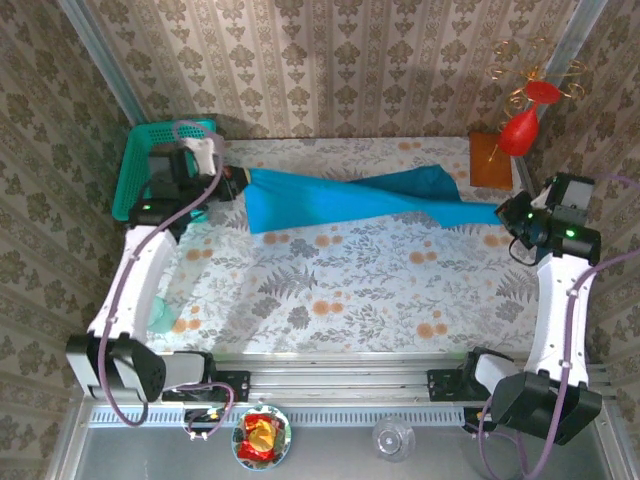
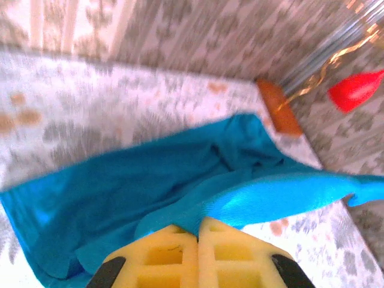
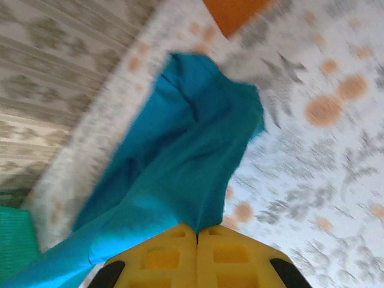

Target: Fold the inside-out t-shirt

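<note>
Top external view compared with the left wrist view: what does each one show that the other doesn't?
From above: the green basket, the right gripper holding the t-shirt at one end, and a small bowl. From the left wrist: the left gripper up close, shut on the t-shirt. Shared: the blue t-shirt stretched over the floral table, the red ornament and the orange block.
</note>
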